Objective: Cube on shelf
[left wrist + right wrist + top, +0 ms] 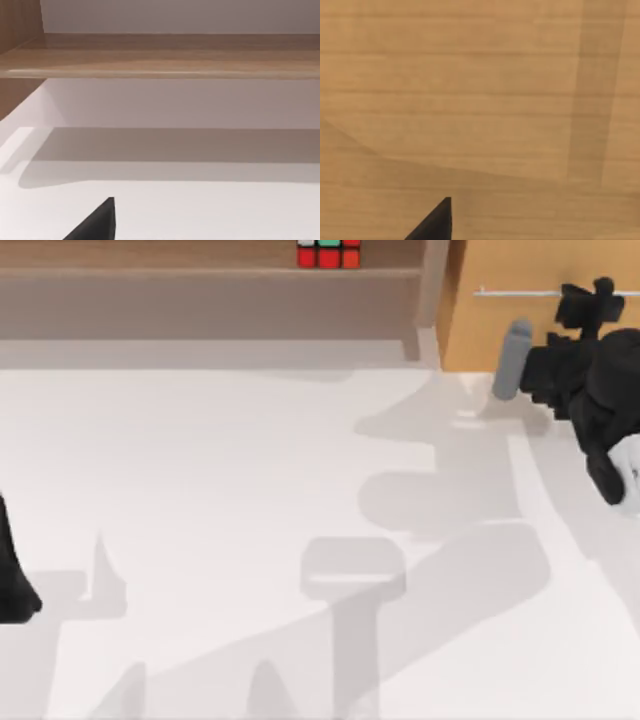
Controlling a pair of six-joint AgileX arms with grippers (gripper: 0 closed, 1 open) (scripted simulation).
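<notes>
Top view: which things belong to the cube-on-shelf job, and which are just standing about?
Job:
- cube, on the shelf board
- shelf, along the far edge
- right gripper, at the cabinet front
- left arm, at the left edge

Standing about:
- cabinet with bar handle
- table

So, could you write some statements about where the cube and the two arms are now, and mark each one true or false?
1. The cube sits on the shelf board. True.
2. The right tool is in front of the orange-tan cabinet. True.
3. The cube lies on the white table. False: it is up on the shelf.
4. The left arm reaches toward the cube. False: it stays at the table's left edge.
</notes>
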